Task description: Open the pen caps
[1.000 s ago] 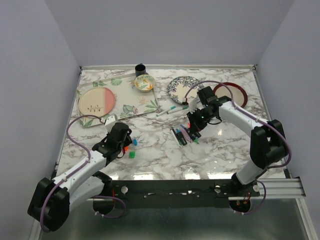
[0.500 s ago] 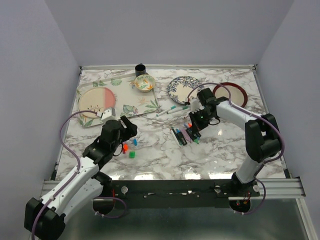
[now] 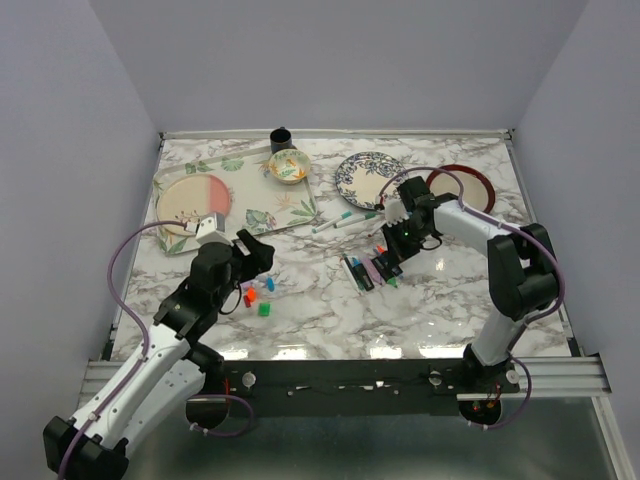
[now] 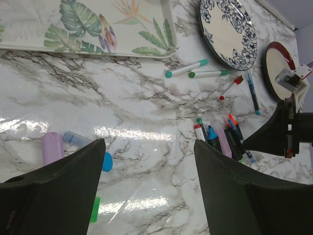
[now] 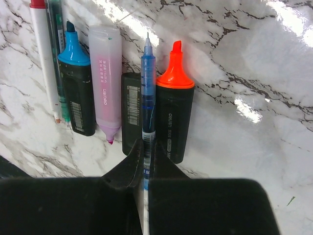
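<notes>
Black fingers of the right gripper [image 5: 145,149] sit closed at the barrel of a thin blue pen [image 5: 148,83]; its needle tip is bare. Touching that pen on the gripper's right lies an orange highlighter [image 5: 175,112]. On its left lie a black highlighter body [image 5: 131,105], a lilac highlighter [image 5: 106,83] and a blue highlighter [image 5: 76,88], all uncapped.

The left gripper [image 4: 148,147] hangs spread wide and empty above loose pen caps: a lilac cap [image 4: 51,148] and a blue cap [image 4: 106,161] beside one finger, and a green cap [image 4: 95,209] nearer. Beyond it, two white pens [image 4: 186,68] look capped.

The row is packed tight, so a lift or sideways drag could roll the neighbouring pens and smear wet tips on the table [image 5: 244,73].

"deli" reads on the orange and lilac barrels, and barcode stickers show on the black ones.
</notes>
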You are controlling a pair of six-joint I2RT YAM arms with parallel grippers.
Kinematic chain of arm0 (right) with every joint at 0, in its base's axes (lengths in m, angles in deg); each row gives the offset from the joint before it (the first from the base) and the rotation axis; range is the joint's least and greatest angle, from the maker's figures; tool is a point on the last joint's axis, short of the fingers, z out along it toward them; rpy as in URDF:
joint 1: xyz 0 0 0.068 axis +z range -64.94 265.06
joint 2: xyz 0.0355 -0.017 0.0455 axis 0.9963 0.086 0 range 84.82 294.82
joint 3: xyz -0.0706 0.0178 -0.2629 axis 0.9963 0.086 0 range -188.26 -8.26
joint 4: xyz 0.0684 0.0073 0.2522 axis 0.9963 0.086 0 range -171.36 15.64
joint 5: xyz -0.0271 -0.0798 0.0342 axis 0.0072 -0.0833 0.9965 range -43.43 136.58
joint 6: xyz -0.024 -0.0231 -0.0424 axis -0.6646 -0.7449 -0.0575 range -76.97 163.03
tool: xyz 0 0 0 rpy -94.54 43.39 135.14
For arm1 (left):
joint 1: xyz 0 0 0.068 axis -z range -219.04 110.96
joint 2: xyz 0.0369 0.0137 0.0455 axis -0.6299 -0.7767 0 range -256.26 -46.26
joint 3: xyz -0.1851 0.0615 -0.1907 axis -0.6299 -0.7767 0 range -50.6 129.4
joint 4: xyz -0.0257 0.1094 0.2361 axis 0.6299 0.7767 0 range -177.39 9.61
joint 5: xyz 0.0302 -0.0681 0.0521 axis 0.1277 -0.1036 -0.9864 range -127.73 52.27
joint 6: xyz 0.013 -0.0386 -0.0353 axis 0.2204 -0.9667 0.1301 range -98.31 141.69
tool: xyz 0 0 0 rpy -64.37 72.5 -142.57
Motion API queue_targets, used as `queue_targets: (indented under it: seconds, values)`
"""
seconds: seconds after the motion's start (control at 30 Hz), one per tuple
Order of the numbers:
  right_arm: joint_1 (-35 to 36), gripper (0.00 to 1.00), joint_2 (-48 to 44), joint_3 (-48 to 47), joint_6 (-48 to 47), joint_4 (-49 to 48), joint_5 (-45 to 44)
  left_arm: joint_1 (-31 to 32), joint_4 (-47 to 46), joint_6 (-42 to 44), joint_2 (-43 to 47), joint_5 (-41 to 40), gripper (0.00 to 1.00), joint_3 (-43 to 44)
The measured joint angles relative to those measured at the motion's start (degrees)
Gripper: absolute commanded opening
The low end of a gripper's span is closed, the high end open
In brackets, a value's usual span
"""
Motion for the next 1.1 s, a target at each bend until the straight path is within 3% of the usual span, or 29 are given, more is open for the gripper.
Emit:
queue_targets:
  seconds: [0.23, 0.73, 0.9, 1.1]
  values:
    - [0.0, 0.27, 0.7, 0.0, -0.5, 0.1, -0.5, 0.0, 1.1, 0.6, 0.2, 0.3, 0.83, 1.2]
    - [-0.6, 0.36, -2.8, 0.0, -2.3, 0.9, -0.7, 0.0, 5.2, 5.7, -0.4, 3.3, 0.9, 12.0]
    - [-7.0, 0.47, -6.1, -1.9, -3.5, 1.0, -0.1, 0.0, 7.7, 11.6, -2.2, 4.3, 0.95, 18.1]
    - [-11.9, 0.48, -3.4, -8.4, -6.7, 0.8, -2.1, 0.0, 8.4, 19.5, -2.1, 4.3, 0.97, 18.4]
